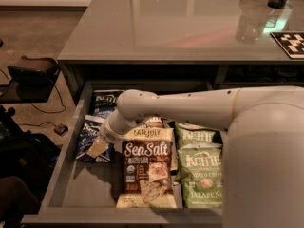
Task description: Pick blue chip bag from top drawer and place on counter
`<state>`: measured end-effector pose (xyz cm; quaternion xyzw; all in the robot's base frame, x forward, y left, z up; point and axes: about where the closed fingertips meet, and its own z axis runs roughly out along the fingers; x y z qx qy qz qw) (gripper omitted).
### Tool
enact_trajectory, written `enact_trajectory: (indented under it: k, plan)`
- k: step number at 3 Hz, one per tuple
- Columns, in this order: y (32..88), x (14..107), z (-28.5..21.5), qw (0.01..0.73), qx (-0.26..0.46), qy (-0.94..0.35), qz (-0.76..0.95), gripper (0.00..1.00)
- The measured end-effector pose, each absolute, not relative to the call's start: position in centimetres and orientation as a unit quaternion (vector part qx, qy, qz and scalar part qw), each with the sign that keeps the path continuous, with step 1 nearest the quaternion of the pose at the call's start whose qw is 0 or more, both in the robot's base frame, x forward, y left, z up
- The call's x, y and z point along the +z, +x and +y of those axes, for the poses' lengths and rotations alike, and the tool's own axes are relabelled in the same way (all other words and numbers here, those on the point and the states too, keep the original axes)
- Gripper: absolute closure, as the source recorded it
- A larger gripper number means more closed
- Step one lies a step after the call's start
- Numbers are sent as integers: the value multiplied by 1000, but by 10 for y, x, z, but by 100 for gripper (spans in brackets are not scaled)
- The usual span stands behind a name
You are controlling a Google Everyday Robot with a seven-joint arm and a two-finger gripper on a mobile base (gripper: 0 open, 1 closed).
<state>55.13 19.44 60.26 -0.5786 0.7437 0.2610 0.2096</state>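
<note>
The top drawer stands pulled open under the counter. The blue chip bag lies at the drawer's left side, in front of a darker navy Kettle bag. My gripper is down in the drawer, at the lower right corner of the blue chip bag and touching it. My arm reaches in from the right, across the other bags, and hides part of the blue bag's right edge.
A tall Sea Salt bag lies in the drawer's middle, with green Kettle bags to its right. A glass and a black-and-white marker stand on the counter's right. A dark box and cables sit on the floor at the left.
</note>
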Motion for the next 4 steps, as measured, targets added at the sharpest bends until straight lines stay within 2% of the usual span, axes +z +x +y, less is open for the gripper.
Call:
enact_trajectory:
  k: [1, 3, 4]
  plan:
    - [540, 645, 187, 260, 289, -581, 715, 100]
    - [495, 754, 168, 372, 373, -592, 609, 100]
    - [499, 798, 107, 422, 367, -588, 584, 100]
